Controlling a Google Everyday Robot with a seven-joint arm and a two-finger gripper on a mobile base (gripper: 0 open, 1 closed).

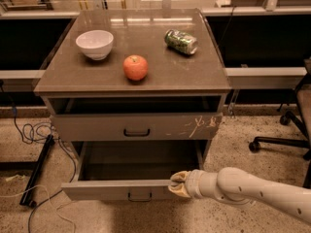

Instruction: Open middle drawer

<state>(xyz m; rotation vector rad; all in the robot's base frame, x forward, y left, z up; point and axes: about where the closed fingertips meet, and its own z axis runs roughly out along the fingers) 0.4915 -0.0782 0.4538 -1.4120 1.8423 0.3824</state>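
The tan gripper [177, 184] covers part of the top edge of the grey-brown middle drawer [107, 191]. Right of it, its white arm [252, 189] and the black wheeled chair [277, 141] are cut by the picture's edge.

- I see the cabinet top [160, 79], a flat grey-brown slab, carrying three things.
- A white bowl [95, 43] sits upright at back left.
- A red apple [135, 67] stands toward the front, near centre.
- A green can [181, 41] lies on its side at back right.
- The gripper [178, 184] is lower down, at the front of the middle drawer [97, 190].
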